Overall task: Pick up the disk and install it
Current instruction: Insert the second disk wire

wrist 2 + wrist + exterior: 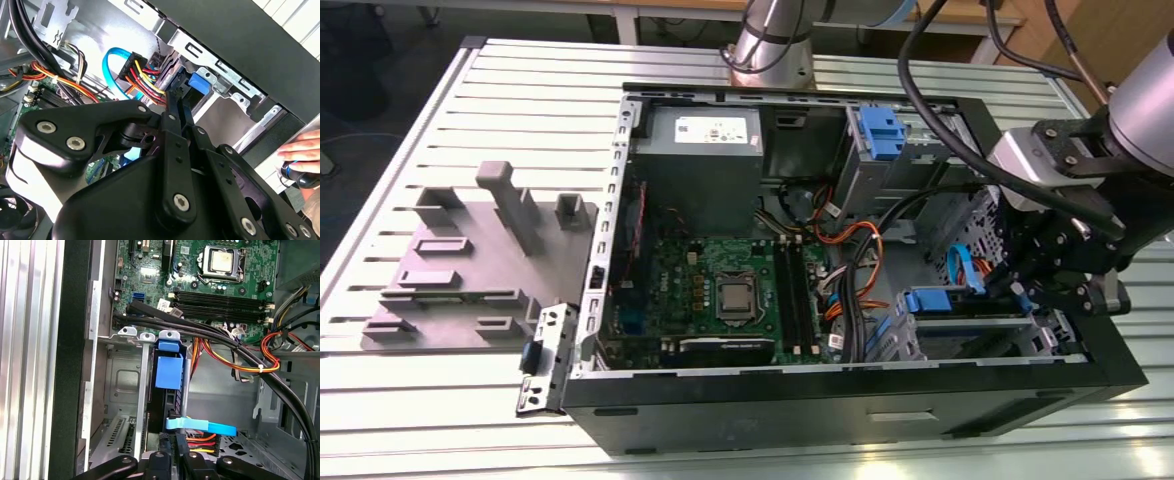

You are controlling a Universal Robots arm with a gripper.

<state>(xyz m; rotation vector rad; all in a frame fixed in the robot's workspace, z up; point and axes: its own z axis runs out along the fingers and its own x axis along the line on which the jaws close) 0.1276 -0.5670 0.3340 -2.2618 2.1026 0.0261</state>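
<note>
The disk [170,399] stands on edge in a slot of the metal drive cage [116,385] at the case's front corner, showing a dark edge with blue plastic [168,371] along it. In the second wrist view the same blue plastic [198,82] lies just past my fingertips. My gripper [175,454] [175,96] reaches down into the case at the exterior view's right [1014,290]. Its fingers are close together at the disk's cable end, beside a blue data cable [201,426] and red-yellow power wires [142,80]. Whether they pinch the disk is hidden.
The open black computer case [854,395] lies on a slatted metal table [520,90], with a motherboard [720,290], a grey power supply [698,150] and a second cage with a blue latch [878,130]. A grey fixture block [467,260] sits to the exterior view's left. A person's hand [306,147] is outside the case.
</note>
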